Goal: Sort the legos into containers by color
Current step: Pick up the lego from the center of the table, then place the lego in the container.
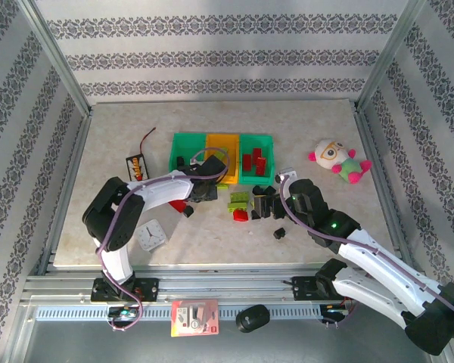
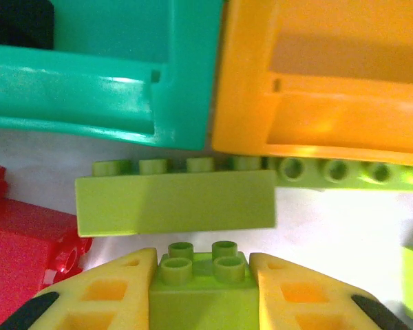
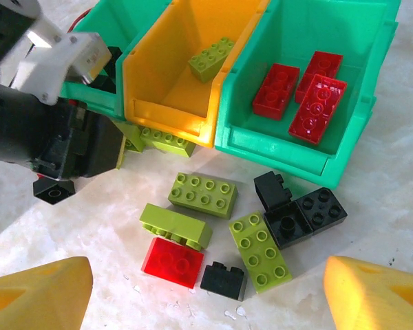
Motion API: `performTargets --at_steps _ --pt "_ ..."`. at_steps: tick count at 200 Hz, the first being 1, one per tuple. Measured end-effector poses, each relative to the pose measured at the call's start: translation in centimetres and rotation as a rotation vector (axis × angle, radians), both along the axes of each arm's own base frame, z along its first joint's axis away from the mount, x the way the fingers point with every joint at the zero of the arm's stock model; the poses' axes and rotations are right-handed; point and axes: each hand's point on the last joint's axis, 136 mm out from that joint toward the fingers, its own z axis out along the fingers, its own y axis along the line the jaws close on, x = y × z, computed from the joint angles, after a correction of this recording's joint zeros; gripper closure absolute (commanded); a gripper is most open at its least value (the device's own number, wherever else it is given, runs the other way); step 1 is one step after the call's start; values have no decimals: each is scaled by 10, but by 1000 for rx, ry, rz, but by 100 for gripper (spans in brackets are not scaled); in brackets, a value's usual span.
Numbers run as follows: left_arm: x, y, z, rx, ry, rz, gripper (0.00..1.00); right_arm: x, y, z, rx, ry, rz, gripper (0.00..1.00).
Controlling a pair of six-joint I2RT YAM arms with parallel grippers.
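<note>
Sitting gripped within left tool [image 2: 203, 265], lime lego [image 2: 205, 283]

This is a robot test cell in a lab, not a lived-in room. The table [image 1: 98, 227] is a pale stone-look slab boxed in by bare aluminium posts [image 1: 57, 57] rising at its far corners. Panels of striped damask wallpaper [image 1: 212, 45] stand as walls along its far, left and right edges. A metal rail [image 1: 234, 283] runs along the near edge, and the left arm [image 1: 125, 215] and right arm [image 1: 378, 265] are bolted to it. On the slab lie unrelated small things: plastic containers [image 1: 188, 144], legos [image 1: 239, 200], a plush toy [image 1: 339, 160] and a white clock [image 1: 151, 235].
</note>
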Motion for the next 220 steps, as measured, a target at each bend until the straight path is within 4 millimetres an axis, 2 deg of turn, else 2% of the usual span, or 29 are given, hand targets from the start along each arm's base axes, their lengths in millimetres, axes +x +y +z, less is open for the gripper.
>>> performTargets --at_steps 25,56,71,89,102,119,151,165,183,192,220 --pt "5 -6 28 -34 -54 -37 70 0 0 0 0 0 0 13" --pt "25 -25 65 -78 -136 -107 69 1 1 0 0 0 0 13" --pt "39 -33 81 -85 -175 -132 68 1 1 -1 -1 0 0 13" --pt "65 -42 94 -88 -216 -145 68 1 1 0 0 0 0 13" --pt "85 -45 96 -81 -232 -145 68 1 1 0 0 -1 0 13" --pt "110 -45 89 -57 -238 -146 67 1 1 0 1 -2 0 13" --pt "134 -42 64 -11 -203 -150 63 0 -1 0 -1 0 -1 13" --pt "137 -43 57 3 -189 -164 56 -1 -1 1 -1 -1 -1 13" --pt "137 -44 54 2 -178 -184 39 -1 -2 1 -1 -2 -5 13" --pt "137 -46 55 1 -181 -204 28 0 -3 0 -4 0 -10 13" --pt "131 -46 68 -10 -207 -237 7 1 -3 -9 -28 30 -11 13"
